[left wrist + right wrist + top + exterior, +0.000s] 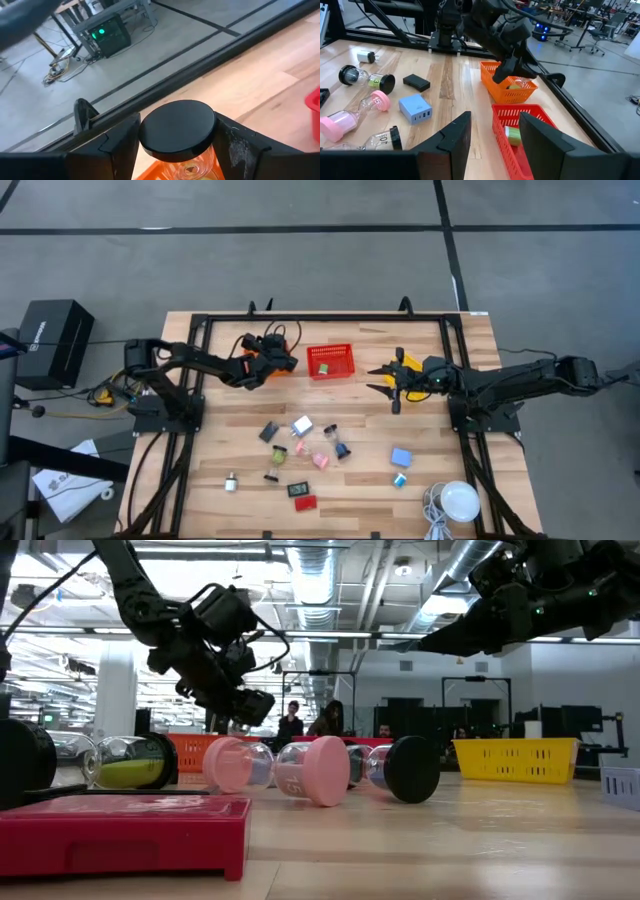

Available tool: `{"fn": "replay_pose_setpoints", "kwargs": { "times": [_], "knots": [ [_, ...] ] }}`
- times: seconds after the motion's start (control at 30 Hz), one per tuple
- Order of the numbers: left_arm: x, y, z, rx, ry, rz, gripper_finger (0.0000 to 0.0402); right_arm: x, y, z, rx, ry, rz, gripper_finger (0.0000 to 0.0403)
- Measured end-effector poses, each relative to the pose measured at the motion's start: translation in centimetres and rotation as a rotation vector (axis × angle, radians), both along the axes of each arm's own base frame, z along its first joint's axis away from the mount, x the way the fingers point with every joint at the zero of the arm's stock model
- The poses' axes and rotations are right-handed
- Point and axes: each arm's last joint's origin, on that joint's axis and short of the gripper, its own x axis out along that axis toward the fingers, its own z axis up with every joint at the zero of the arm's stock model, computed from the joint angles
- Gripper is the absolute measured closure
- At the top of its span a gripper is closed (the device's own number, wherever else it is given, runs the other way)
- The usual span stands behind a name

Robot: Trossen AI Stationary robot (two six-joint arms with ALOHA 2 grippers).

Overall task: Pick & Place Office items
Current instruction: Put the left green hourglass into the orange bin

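My left gripper [177, 131] [268, 362] hovers over the orange basket [512, 87] [272, 345] near the table's far edge, shut on a dark-capped cylinder with a clear glass body [177, 125]. My right gripper [492, 135] [383, 379] stands open, above and just right of the red basket [520, 130] [330, 362], by the yellow basket [408, 370]. The other office items lie on the wood in the table's middle: pink-capped cylinders [300, 768], a blue block [416, 109], a black block [416, 82] and a flat red rectangle [120, 830]. My left gripper pinches the cylinder by its black end cap [150, 135], one finger [122, 142] on each side of the cap's rim. The fingers slant down from above. The clear body [190, 167] points down over the orange basket; whether its lower end touches the basket, I cannot tell.
A white dome with a cable [460, 502] sits at the table's near right corner. A black metal frame [330, 318] runs round the far and side edges. The yellow basket [515, 760] stands right of the red one. People sit in the room beyond.
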Motion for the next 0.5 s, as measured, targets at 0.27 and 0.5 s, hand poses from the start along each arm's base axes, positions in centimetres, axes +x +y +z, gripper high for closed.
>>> {"fn": "replay_pose_setpoints", "kwargs": {
  "times": [0.27,0.5],
  "knots": [
    [0.07,0.02,0.78,0.037,-0.011,0.003,0.018,0.0,0.01,-0.01,0.0,0.001,0.0,0.0244],
    [0.06,0.03,0.79,0.037,-0.02,0.01,0.0182,-0.01,0.02,-0.02,0.001,0.001,0.003,0.0244]
  ]
}}
